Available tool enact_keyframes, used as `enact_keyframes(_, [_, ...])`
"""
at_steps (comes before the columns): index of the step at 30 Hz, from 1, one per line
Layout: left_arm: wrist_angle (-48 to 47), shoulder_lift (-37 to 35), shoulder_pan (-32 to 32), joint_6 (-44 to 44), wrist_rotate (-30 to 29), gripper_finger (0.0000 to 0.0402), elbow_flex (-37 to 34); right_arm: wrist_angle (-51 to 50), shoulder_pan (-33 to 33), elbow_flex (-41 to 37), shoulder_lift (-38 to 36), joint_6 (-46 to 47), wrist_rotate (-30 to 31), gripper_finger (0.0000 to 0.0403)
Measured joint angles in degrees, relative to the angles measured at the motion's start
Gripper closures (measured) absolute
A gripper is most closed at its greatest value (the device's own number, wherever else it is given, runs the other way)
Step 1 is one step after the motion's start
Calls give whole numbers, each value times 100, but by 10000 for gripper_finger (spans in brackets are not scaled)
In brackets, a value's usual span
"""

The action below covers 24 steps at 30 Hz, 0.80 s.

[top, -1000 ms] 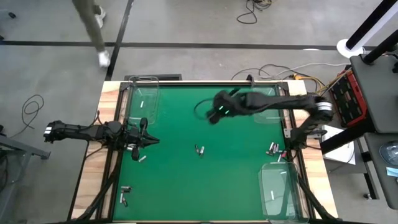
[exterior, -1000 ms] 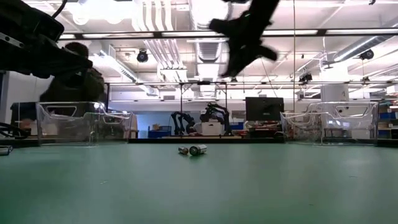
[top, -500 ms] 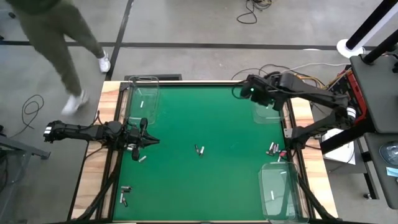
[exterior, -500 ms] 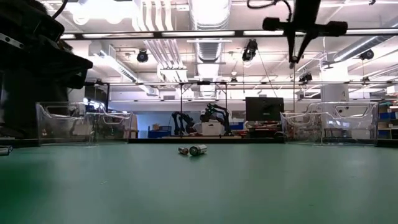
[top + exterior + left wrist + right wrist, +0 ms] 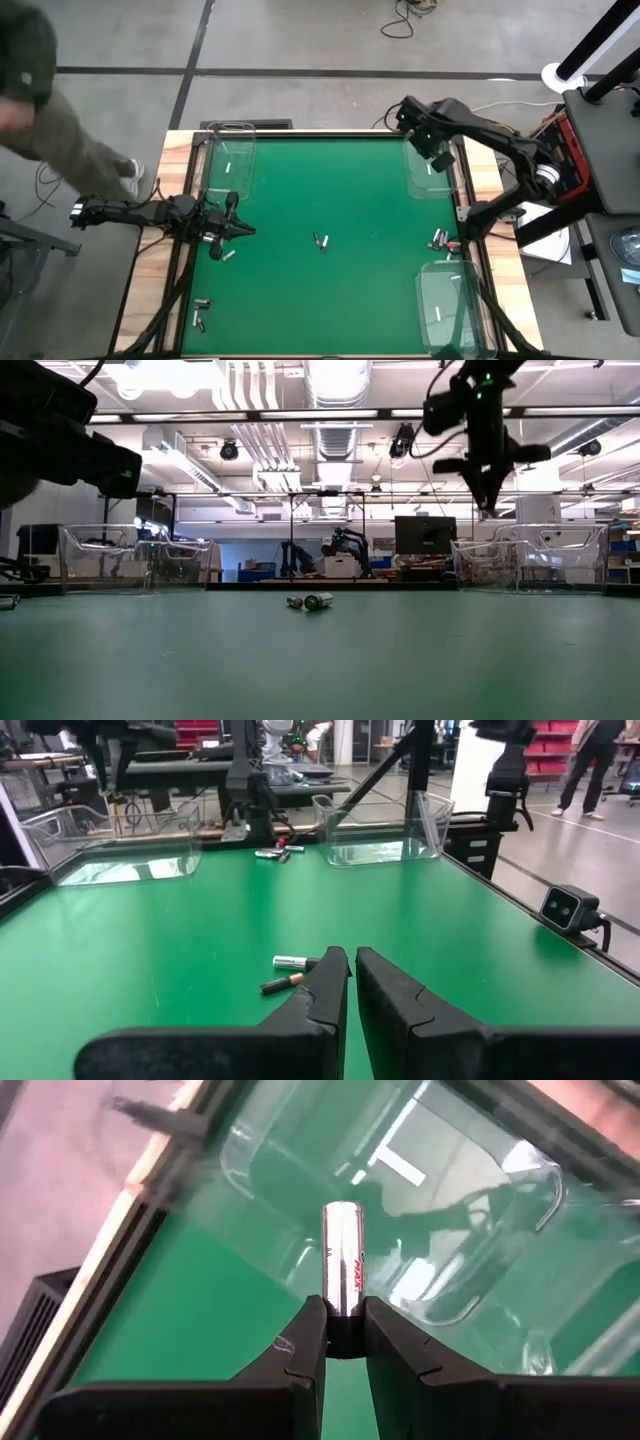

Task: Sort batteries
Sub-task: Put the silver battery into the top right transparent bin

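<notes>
Silver battery [image 5: 343,1260] sits clamped between the right gripper [image 5: 343,1342] fingers, lower end pinched, most of its length sticking out past the tips. Jaws closed tight on it, approx battery-width apart. It hangs over the clear tray [image 5: 432,165] at the mat's far right corner; in the right wrist view the tray's rim and floor lie directly beyond the battery.

Right arm reaches from its base at the mat's right edge, bent at the elbow, wrist turned down over that tray. In the low view the gripper [image 5: 487,488] points straight down, well above tray level.

Left gripper [image 5: 240,228] rests at the mat's left edge w/ fingers nearly together, only a thin slit between them, nothing held. Two batteries [image 5: 291,971] lie at the mat's centre, well beyond its fingertips.

Other batteries rel. to the mat [image 5: 330,300]: a few by the right edge [image 5: 438,238], a few at the near left corner [image 5: 200,312]
</notes>
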Motion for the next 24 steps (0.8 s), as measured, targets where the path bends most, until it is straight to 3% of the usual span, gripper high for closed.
enact_keyframes(11, [-21,38,0,229,-165,393,0,1184,-1810,-421,523,-1682,-1299,360])
enact_keyframes(18, [-8,38,1,101,-1056,393,0,1276,-1959,-501,932,-1751,-1459,360])
enact_keyframes(24, [-2,49,0,98,-1140,393,0,1273,-1992,-694,1417,-2214,-1702,359])
